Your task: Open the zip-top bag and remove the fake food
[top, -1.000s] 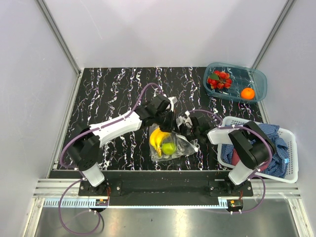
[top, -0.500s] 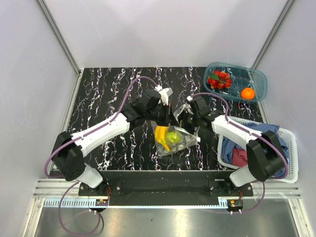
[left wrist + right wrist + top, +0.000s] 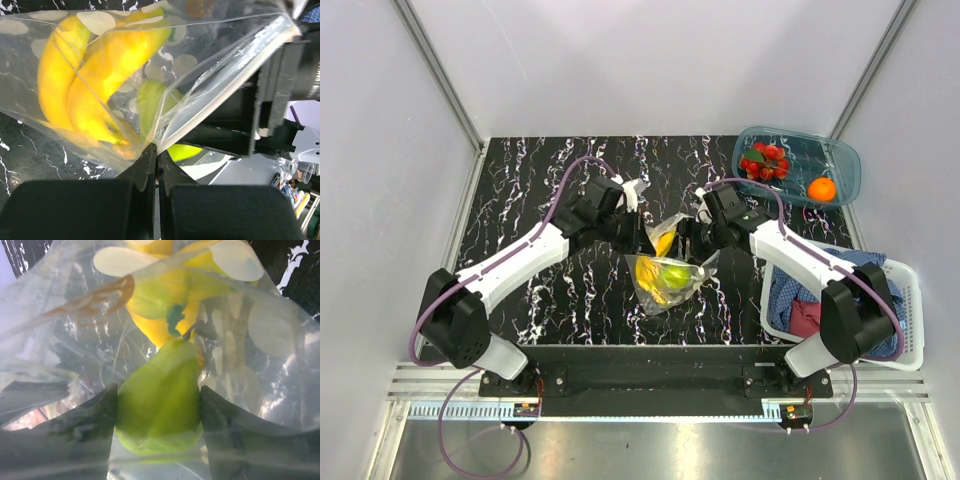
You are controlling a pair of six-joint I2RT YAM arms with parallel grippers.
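**Position.** The zip-top bag [image 3: 695,277] is sitting mid-table [image 3: 530,190], toward the near edge. Its mouth is being held up between both arms, and its long axis is running from the grippers toward that near edge.

**Left gripper** [image 3: 154,150]. It is pinching the bag's film on the left of the mouth, jaws fully closed.

**Right gripper** [image 3: 690,237]. Its jaws are standing wide with the green round fruit [image 3: 159,410] filling the gap, apparently clasped. Whether film is lying between fingers and fruit cannot be told.

**Contents.** Two bananas are lying inside, on the left gripper's side.

**Judgement.** With the right arm already on the fruit, withdrawal is pointing rightward, toward the tray [image 3: 848,160] in the far right corner.
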